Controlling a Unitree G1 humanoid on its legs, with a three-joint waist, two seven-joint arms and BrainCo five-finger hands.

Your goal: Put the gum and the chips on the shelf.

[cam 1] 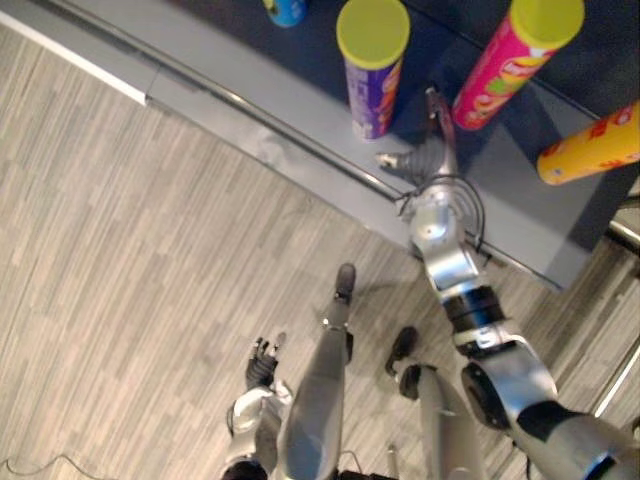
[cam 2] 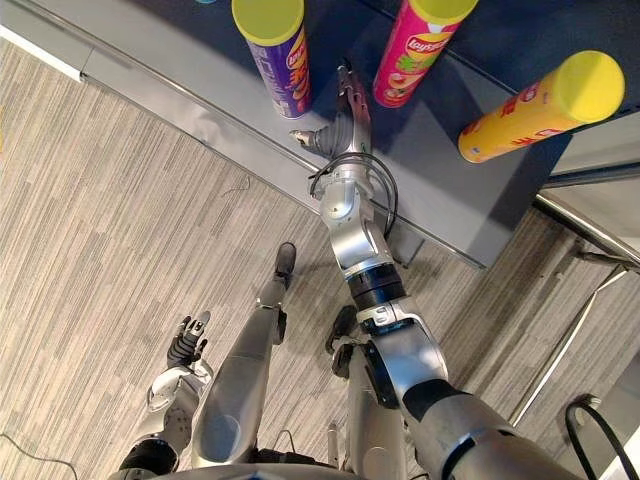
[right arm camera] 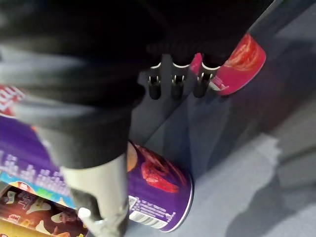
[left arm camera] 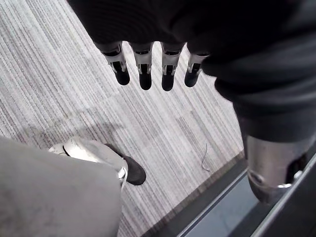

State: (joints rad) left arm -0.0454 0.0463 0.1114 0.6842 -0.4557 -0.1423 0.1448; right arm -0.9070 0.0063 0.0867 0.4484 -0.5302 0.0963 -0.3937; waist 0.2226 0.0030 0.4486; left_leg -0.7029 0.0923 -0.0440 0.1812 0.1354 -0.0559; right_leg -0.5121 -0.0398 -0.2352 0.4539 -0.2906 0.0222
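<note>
Three chip cans with yellow lids stand on the dark grey shelf point(cam 1: 250, 90): a purple one point(cam 1: 372, 80), a pink one point(cam 1: 500, 70) and an orange one point(cam 1: 590, 150) further right. My right hand point(cam 1: 432, 150) reaches onto the shelf between the purple can point(right arm camera: 158, 182) and the pink can point(right arm camera: 242, 64), fingers point(right arm camera: 177, 86) straight, open and holding nothing. My left hand point(cam 1: 262, 360) hangs low over the floor, open and empty, its fingers point(left arm camera: 143, 74) straight. A blue round container point(cam 1: 285, 10) sits on the shelf left of the purple can.
The shelf's front edge point(cam 2: 200, 110) runs diagonally above the wood-look floor point(cam 1: 120, 250). A metal frame point(cam 2: 590, 240) stands at the shelf's right end.
</note>
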